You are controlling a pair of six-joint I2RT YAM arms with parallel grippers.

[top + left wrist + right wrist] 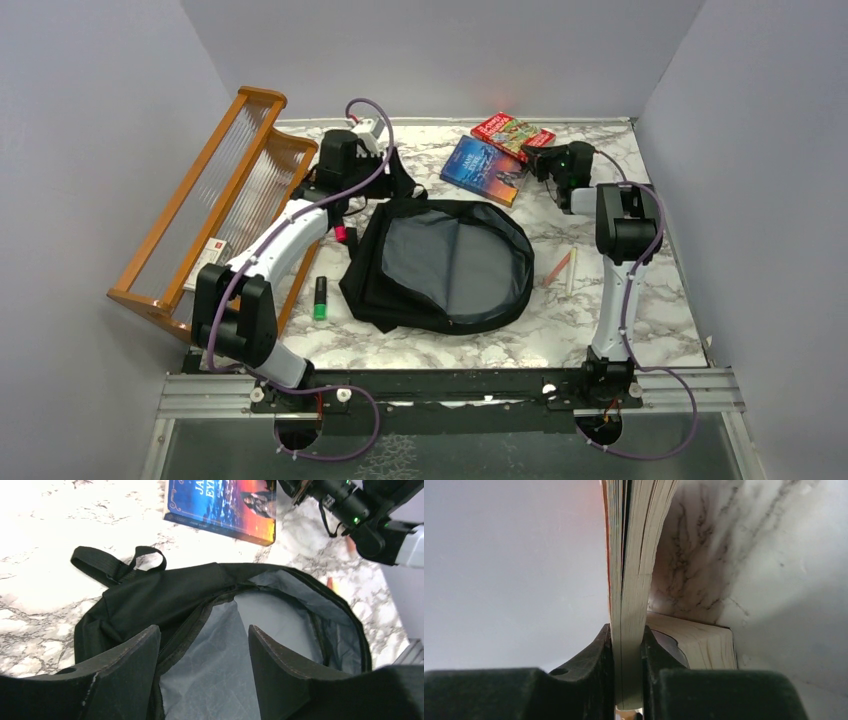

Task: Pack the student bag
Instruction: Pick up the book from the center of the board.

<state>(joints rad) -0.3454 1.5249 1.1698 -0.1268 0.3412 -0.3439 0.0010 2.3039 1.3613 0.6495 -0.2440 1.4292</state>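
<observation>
The student bag [440, 262], a black backpack, lies flat mid-table with its flap open and grey lining showing. Its top loop and a strap [107, 565] show in the left wrist view. My left gripper [400, 190] hangs open at the bag's back-left rim, its fingers spread over the zip edge and the grey lining [280, 610] with nothing between them [202, 630]. At the back, my right gripper [540, 157] is shut on the page edge of a red book [512, 132], clamped between both fingers [626, 635]. A blue book [483, 170] lies beside it.
A wooden rack [215, 200] leans at the left wall with a small white box [205, 262] in it. A green marker [320, 298] and a pink item [340, 234] lie left of the bag. Two pencils [565, 270] lie to its right. Walls close three sides.
</observation>
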